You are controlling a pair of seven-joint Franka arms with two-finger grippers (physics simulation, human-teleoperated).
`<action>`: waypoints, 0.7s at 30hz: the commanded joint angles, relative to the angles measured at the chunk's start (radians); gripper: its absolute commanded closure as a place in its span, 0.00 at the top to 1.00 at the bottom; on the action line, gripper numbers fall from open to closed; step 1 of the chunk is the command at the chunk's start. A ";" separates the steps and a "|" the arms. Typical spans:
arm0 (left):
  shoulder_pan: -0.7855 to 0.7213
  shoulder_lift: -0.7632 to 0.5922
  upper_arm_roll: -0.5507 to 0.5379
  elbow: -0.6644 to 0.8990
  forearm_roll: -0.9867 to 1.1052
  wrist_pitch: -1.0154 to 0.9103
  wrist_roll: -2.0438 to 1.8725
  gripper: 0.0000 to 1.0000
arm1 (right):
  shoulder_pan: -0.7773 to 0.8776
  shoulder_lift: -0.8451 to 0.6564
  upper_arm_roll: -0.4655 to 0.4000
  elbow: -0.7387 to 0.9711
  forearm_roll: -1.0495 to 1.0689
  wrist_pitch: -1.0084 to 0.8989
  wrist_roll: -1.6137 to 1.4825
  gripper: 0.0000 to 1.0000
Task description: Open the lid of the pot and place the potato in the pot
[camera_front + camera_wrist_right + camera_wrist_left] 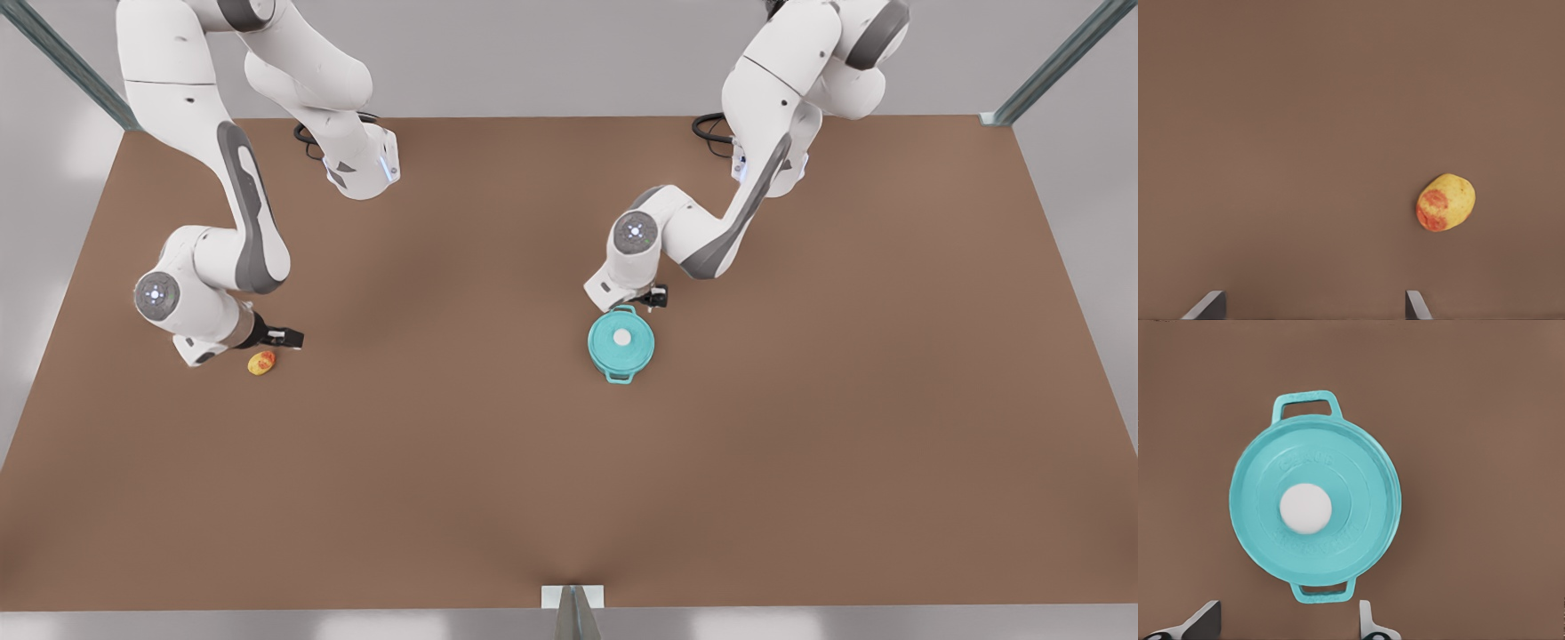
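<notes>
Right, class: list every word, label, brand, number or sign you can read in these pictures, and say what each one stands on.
Raised lettering on the pot lid, above the white knob: too blurred to read.
Raised lettering on the pot lid below the knob: too blurred to read.
The potato, the pot, the table and the arms: no text to be seen.

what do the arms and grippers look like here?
Both arms have glossy white shells with grey joint inlays, a round grey cap with small lights near each wrist, and black cables at the bases. The left gripper and right gripper are small and black, with grey fingertips set apart.
</notes>
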 commanded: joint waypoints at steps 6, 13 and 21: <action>0.008 0.048 0.023 0.042 0.048 0.084 -0.356 1.00 | -0.084 0.064 -0.014 -0.019 -0.077 0.214 0.253 1.00; 0.006 0.119 0.024 0.093 0.056 0.120 -0.368 1.00 | -0.123 0.199 -0.015 0.053 -0.105 0.286 0.248 1.00; 0.006 0.149 0.026 0.093 0.065 0.138 -0.365 1.00 | -0.161 0.251 -0.015 0.052 -0.130 0.336 0.245 1.00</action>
